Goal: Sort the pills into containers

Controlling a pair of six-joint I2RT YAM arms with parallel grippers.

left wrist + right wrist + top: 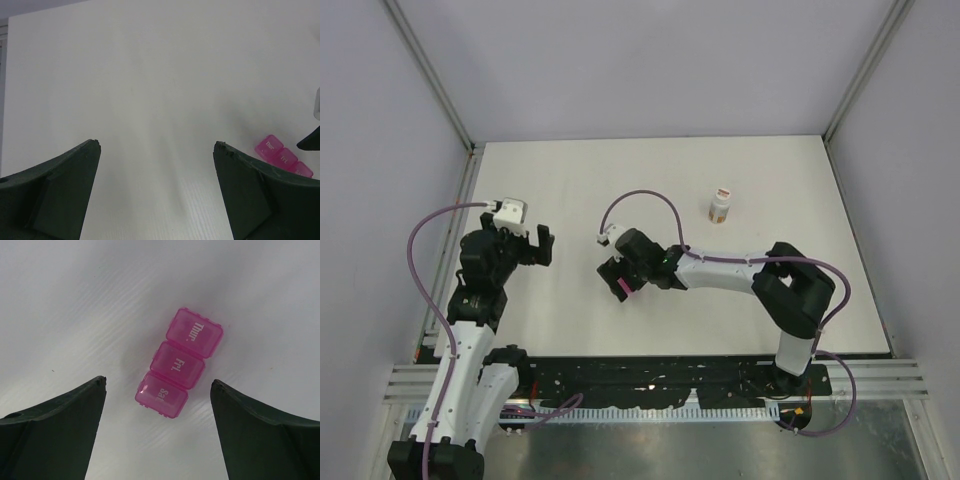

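Observation:
The containers are one bright-pink pill box [179,362] of three joined compartments marked Thur, Fri and Sat, lids facing up, lying flat on the white table. My right gripper [159,381] hangs open above it, its dark fingers [75,415] standing apart on either side of the Sat end without touching. From above, the box [620,289] shows just under the right gripper [615,270]. My left gripper [542,247] is open to the left, with nothing between its fingers. In the left wrist view the box [282,156] lies off to the right of that gripper [157,144]. No pills show in any view.
A small white bottle [720,206] with an orange-red label stands upright at the back right of the table. The table's side rails [470,200] and grey walls close the area in.

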